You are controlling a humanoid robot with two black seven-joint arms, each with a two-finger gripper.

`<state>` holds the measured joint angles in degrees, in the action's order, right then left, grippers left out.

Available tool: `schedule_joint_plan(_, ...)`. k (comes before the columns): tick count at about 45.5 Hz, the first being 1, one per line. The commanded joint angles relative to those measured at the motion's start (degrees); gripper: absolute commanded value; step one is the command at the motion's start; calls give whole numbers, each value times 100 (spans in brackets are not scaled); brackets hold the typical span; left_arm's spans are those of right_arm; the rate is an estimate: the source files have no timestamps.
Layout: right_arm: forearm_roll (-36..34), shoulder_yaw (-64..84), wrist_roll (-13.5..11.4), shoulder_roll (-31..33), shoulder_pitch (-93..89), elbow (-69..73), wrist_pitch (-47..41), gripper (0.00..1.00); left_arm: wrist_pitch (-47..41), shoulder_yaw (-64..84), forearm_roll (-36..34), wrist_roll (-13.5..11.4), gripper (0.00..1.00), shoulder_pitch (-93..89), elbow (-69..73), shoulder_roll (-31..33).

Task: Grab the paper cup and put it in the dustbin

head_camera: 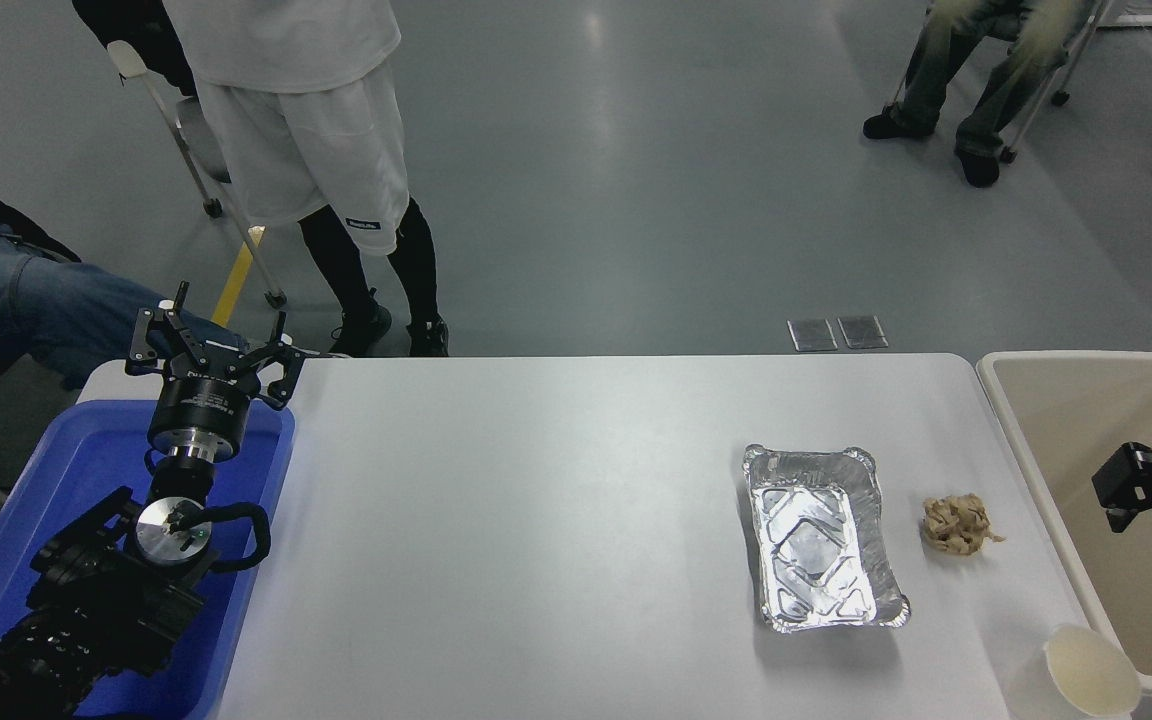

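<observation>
Paper cup (1091,672) nearer than right gripper (1131,488).

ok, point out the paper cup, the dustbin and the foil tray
paper cup (1092,673), head view, on its cream inside.
dustbin (1026,470), head view, on its left rim.
foil tray (811,545), head view, on its shiny floor.
</observation>
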<state>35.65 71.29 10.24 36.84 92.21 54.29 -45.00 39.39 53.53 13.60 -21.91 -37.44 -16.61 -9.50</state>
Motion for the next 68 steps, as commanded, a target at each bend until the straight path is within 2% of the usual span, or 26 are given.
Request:
schedule_joint_plan(1, 214, -239, -58, 377, 103, 345, 0, 100, 7, 0, -16, 3, 99, 0, 0, 1)
schedule_joint_plan(12, 170, -388, -66, 438, 96, 486, 0, 100, 7, 0, -16, 3, 99, 0, 0, -8)
schedule_joint_plan(18, 249, -888, -84, 702, -414, 372, 0, 100, 7, 0, -7, 3, 99, 0, 0, -8)
schedule_joint_plan(22, 591, -1240, -180, 834, -748, 196, 0, 100, 7, 0, -16, 3, 99, 0, 0, -8)
schedule_joint_plan(23, 888, -1389, -250, 947, -827, 178, 0, 100, 7, 0, -16, 3, 99, 0, 0, -8)
schedule_joint_plan(26, 1137, -1557, -269, 1036, -968, 134, 0, 100, 7, 0, -16, 3, 99, 0, 0, -8)
schedule_joint_plan(34, 1181, -1864, -269, 1291, -1355, 257, 0, 100, 7, 0, -16, 3, 99, 0, 0, -8)
schedule_joint_plan(54, 1181, -2796, -304, 1238, -1874, 266, 0, 100, 7, 0, -7, 3, 99, 0, 0, 1)
schedule_joint_plan(63, 1225, -2954, -506, 1080, -2304, 231, 0, 100, 7, 0, -7, 3, 99, 0, 0, -8)
schedule_joint_plan(68, 1208, -2972, -515, 1054, -2559, 231, 0, 100, 7, 0, -7, 3, 99, 0, 0, -8)
